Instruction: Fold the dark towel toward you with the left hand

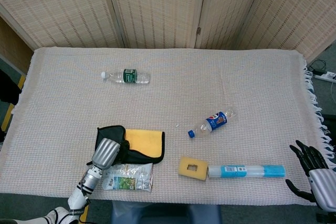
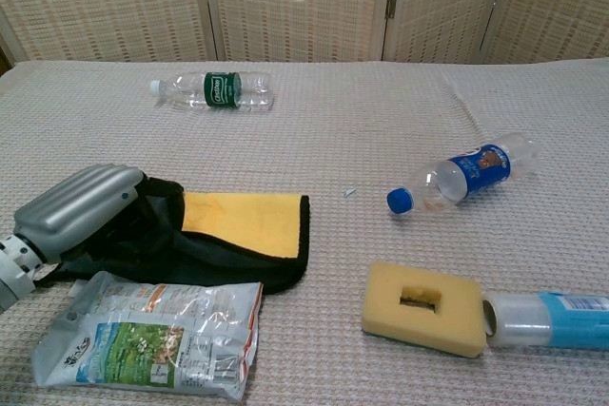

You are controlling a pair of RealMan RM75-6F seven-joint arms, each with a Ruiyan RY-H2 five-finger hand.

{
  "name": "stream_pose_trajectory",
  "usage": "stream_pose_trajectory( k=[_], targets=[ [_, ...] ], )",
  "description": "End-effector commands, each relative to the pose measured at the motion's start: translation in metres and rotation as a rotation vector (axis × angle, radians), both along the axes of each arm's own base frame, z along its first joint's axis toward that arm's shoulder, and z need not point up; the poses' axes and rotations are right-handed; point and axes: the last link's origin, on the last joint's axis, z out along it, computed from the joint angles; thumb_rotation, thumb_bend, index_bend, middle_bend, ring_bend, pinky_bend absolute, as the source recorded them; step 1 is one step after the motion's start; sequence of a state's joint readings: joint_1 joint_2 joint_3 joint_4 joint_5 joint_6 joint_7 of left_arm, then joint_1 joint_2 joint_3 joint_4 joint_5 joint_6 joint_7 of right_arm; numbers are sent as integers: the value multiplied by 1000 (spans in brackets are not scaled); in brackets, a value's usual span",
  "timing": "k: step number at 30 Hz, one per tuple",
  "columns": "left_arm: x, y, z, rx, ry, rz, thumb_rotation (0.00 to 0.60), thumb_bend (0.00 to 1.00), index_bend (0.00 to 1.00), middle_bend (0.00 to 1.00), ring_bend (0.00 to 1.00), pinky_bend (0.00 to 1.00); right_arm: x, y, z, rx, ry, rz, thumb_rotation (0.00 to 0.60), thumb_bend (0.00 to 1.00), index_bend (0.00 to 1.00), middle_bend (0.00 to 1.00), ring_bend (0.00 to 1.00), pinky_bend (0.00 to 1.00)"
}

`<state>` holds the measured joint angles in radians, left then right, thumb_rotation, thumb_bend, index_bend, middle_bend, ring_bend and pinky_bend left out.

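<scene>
Silver left hand (image 2: 81, 211) gripping the dark towel (image 2: 224, 259) at the counter's (image 1: 173, 93) near-left edge.
Its fingers seem curled into the dark cloth, yellow lining turned up alongside; a snack packet (image 2: 152, 335) lies just in front. Right hand (image 1: 310, 169) hangs spread, holding nothing.

1. The left hand (image 2: 81, 211) lies low at the near left of the table, its silver back turned up, and its fingers curl under to grip the dark towel (image 2: 224, 256).
2. The left wrist and forearm run back from the hand toward the near left edge of the table.
3. The right hand (image 1: 311, 165) hangs off the table's near right corner, its dark fingers spread apart and holding nothing.
</scene>
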<state>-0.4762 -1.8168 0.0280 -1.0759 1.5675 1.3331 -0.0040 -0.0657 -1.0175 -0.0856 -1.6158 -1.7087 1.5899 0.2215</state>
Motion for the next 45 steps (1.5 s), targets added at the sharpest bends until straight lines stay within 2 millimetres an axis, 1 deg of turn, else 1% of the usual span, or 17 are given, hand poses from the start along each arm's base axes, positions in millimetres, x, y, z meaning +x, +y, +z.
stream_pose_trajectory(
  k=[1,10,13,15,21,23,26,29,32,35,42,45],
  targets=[
    [0,-1,0,0,0,-3,600,492,627,1000,1000,1000,0,0,0,0,0,1,600,347,0,0,0,0],
    [0,-6,0,1,3,-11,600,492,627,1000,1000,1000,1,1,-1,3,1,4,600,347,0,0,0,0],
    [-1,-6,0,-1,10,-7,600,491,609,1000,1000,1000,1,1,-1,2,1,5,600,348,0,0,0,0],
    [-1,-7,-1,-6,14,-6,600,490,579,1000,1000,1000,1,1,0,1,0,5,600,348,0,0,0,0],
    [-2,-10,1,-17,13,-10,600,484,391,1000,1000,1000,2,2,1,-9,-1,10,600,346,0,0,0,0],
    [-1,-11,2,-21,5,-6,600,483,348,1000,1000,1000,2,2,2,-14,-2,10,600,347,0,0,0,0],
    [0,-9,6,-22,-10,-1,600,482,320,1000,1000,1000,2,3,2,-12,-2,11,600,347,0,0,0,0],
    [3,-2,14,4,-20,1,600,482,338,1000,1000,1000,2,3,2,-12,-3,11,600,347,0,0,0,0],
    [4,12,25,36,-23,18,600,483,371,1000,1000,1000,2,2,3,-16,-3,10,600,348,0,0,0,0],
    [4,27,33,41,-20,59,600,485,374,1000,1000,1000,1,1,2,-15,-3,7,600,348,0,0,0,0],
    [-7,66,39,-1,59,194,600,485,343,1000,1000,1000,0,0,2,-14,-2,1,600,348,0,0,0,0],
    [-8,74,41,-16,60,232,600,485,341,1000,1000,1000,-1,-2,2,-14,-2,-5,600,348,0,0,0,0]
  ],
)
